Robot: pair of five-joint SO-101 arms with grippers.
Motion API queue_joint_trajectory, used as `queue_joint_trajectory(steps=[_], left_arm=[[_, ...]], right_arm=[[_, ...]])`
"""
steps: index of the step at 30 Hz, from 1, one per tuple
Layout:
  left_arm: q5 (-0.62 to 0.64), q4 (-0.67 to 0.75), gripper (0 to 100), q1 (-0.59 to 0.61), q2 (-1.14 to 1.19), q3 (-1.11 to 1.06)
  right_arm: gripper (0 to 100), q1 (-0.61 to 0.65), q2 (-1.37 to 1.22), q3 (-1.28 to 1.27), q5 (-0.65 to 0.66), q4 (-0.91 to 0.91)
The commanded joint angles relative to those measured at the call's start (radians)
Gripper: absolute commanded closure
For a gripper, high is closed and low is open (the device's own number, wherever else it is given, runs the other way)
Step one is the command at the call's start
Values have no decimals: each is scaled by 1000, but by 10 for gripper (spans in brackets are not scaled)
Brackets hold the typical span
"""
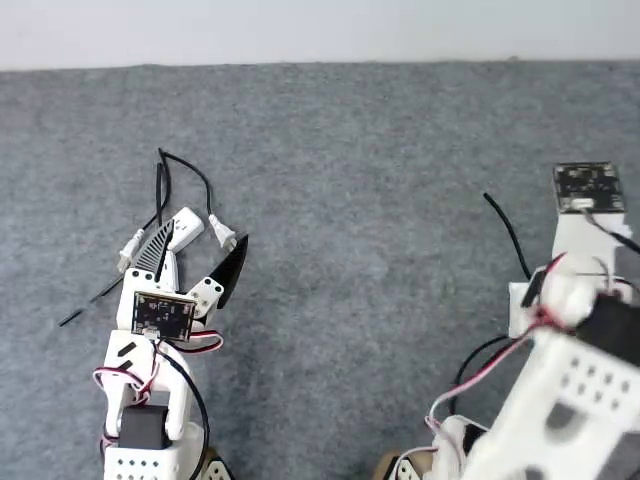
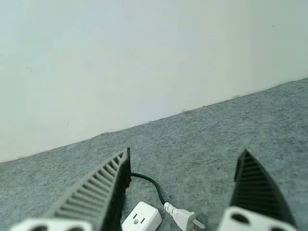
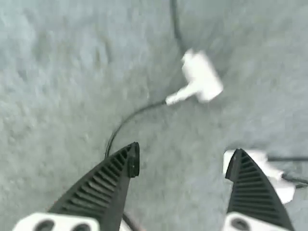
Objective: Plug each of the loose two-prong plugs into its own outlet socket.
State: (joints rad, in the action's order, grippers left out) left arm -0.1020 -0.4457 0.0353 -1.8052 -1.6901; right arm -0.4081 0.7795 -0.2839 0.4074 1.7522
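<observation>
My left gripper [image 1: 206, 233] is open near the table's left side. A white outlet socket [image 1: 186, 228] and a white two-prong plug [image 1: 223, 236] on a black cable lie on the carpet between its fingers. The left wrist view has the same socket [image 2: 141, 219] and plug [image 2: 181, 217] lying just apart, below the open left gripper [image 2: 186, 154]. A second white plug [image 1: 130, 251] lies beside the ribbed finger. My right gripper [image 3: 186, 149] hangs open above the carpet. Beyond it lies a white socket with a plug [image 3: 201, 78] on a black cable. Another white piece [image 3: 270, 169] sits partly behind one finger.
Grey carpet [image 1: 380, 160] covers the table up to a pale wall [image 2: 144, 57]. Thin black cables [image 1: 165, 185] loop behind the left gripper. Another cable [image 1: 508, 232] runs beside the right arm [image 1: 580, 300], and a white piece [image 1: 520, 296] lies at that arm's side.
</observation>
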Motion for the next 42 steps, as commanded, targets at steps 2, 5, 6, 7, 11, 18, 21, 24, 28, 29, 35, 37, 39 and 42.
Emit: queue_joint_trajectory(steps=[2,5,6,7,11,18,21,24,28,29,35,37,39,42], left_arm=[[-6,15,668,-3,-17,8],[-6,15,668,-3,-17,8],[-6,14,668,-3,-17,8],[-6,14,668,-3,-17,8],[-6,14,668,-5,-17,8],[-2,26,668,11,-17,8],[31,63,668,74,-17,8],[68,94,667,133,-17,13],[69,97,667,144,-17,15],[69,97,667,144,-17,15],[69,115,667,150,-17,21],[74,114,667,186,-12,50],[89,114,667,213,32,91],[98,118,667,222,198,191]], right_arm=[[705,119,81,52,-98,-30],[706,217,71,6,-183,-147],[706,259,65,-26,-213,-193],[706,305,59,-66,-245,-243],[706,529,-1,-256,-339,-467],[706,773,-173,-439,-385,-765],[706,806,-246,-462,-387,-835],[706,809,-277,-463,-382,-863],[706,762,-285,-493,-388,-895],[706,757,-282,-511,-388,-914],[706,759,-278,-594,-388,-1010],[706,759,-278,-594,-388,-1010],[706,759,-278,-595,-388,-1010],[706,759,-278,-597,-388,-1010]])
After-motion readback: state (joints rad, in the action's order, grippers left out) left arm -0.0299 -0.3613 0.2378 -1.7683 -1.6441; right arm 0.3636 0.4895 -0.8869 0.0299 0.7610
